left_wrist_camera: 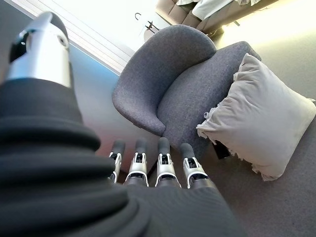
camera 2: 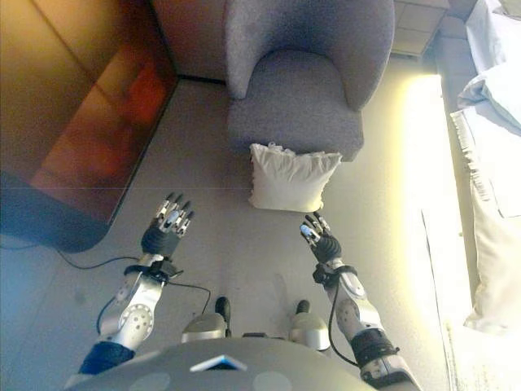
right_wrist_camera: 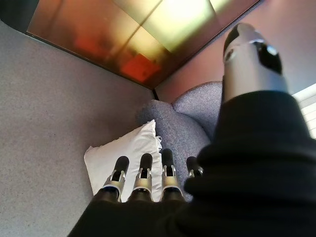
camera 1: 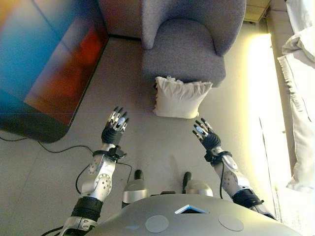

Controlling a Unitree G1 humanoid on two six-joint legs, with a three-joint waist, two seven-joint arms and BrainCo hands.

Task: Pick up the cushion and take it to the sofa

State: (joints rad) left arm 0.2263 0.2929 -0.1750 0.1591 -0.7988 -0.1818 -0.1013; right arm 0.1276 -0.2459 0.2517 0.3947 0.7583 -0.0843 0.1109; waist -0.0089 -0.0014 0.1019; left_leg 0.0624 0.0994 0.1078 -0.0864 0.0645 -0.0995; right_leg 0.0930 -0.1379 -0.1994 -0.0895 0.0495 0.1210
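The cushion [camera 1: 180, 97] stands on the carpet [camera 1: 147, 147], leaning against the front of the grey armchair [camera 1: 184, 49], with neither of my hands on it. To lift it well I judge I should bring both hands to its two side edges together and squeeze evenly, since something this soft will sag from a one-sided grab. My left hand [camera 1: 115, 125] and right hand [camera 1: 204, 132] hover short of it, one to each side, fingers straight and released, holding nothing.
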